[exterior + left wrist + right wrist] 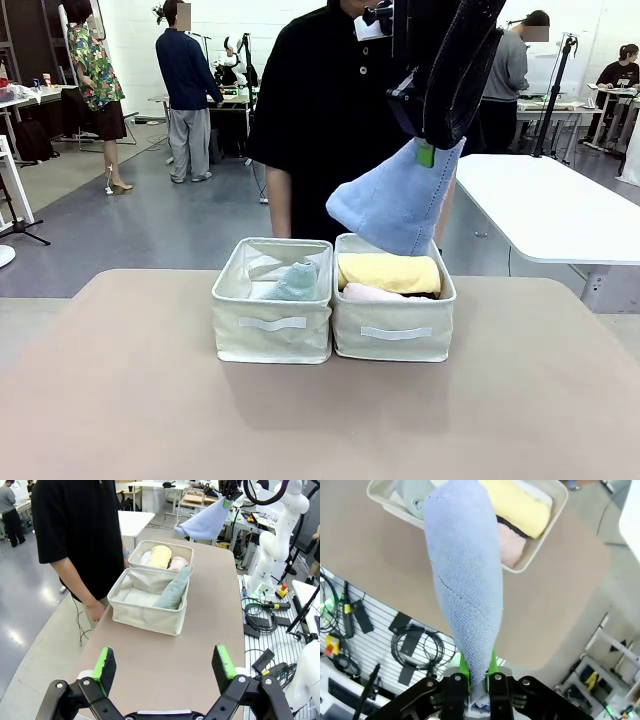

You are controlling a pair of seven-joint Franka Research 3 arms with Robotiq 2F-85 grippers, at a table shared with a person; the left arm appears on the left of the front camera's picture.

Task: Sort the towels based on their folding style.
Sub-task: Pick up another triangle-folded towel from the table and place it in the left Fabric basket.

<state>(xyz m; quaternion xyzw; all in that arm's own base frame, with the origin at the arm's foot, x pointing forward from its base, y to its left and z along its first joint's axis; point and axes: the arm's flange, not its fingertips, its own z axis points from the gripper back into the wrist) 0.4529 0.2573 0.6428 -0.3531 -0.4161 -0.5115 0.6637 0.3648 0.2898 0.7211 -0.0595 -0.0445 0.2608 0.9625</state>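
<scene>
Beige counter (120, 400) in an open workroom, bare but for 2 fabric bins (272, 325) beneath the right pincer (427, 152), which clamps a hanging light-blue cone towel (395, 205). Left pincer (165, 667) spread wide, empty; bare counter ahead to the bins.

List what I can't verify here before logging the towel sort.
- Front view: the light-blue towel and yellow towel cover the back of the right bin, so its towel count is unclear.
- Right wrist view: a dark sliver shows under the yellow towel, too little to tell its fold.
- Right wrist view: the light-blue towel covers most of the pads of the right gripper.
</scene>
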